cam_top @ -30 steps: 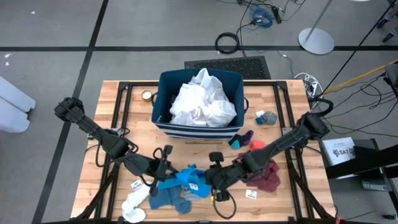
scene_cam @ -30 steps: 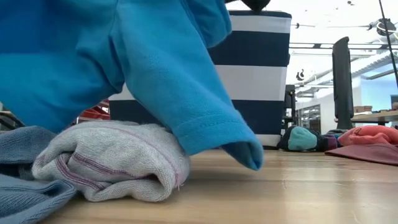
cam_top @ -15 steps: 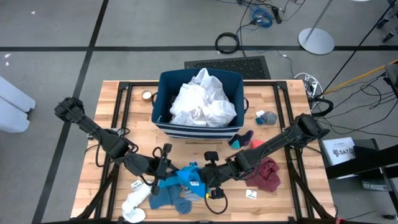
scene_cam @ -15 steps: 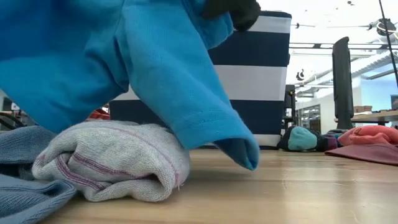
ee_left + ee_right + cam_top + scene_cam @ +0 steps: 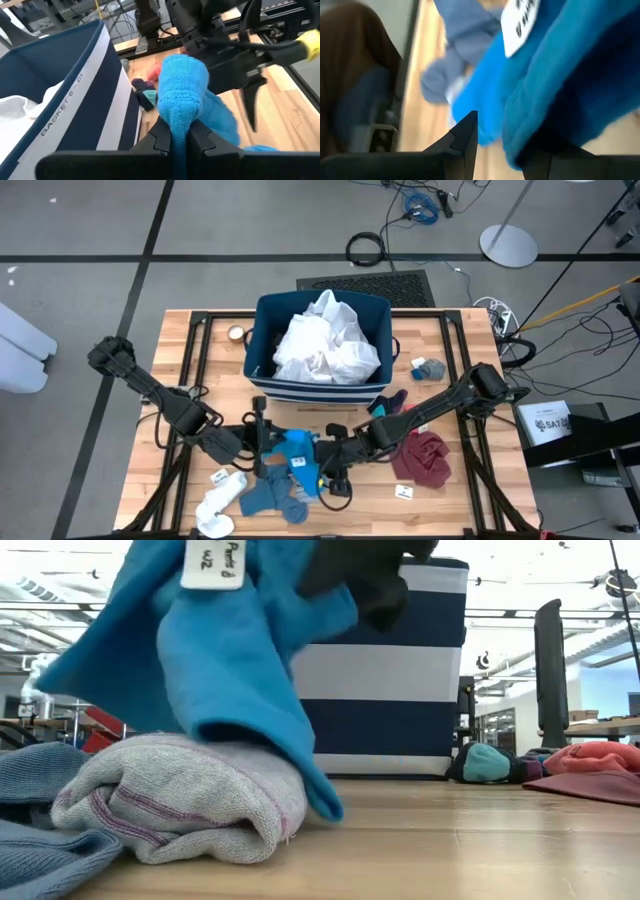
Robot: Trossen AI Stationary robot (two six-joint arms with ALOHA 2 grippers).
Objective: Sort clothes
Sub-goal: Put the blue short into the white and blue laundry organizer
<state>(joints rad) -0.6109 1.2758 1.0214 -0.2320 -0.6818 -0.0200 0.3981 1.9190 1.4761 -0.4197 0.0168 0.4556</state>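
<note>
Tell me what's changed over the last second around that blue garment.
The right gripper has come down to the blue garment and now touches it. The left gripper, shut on that garment, has moved it toward the bin, and a white tag shows. The bin, maroon piece and socks haven't moved.
</note>
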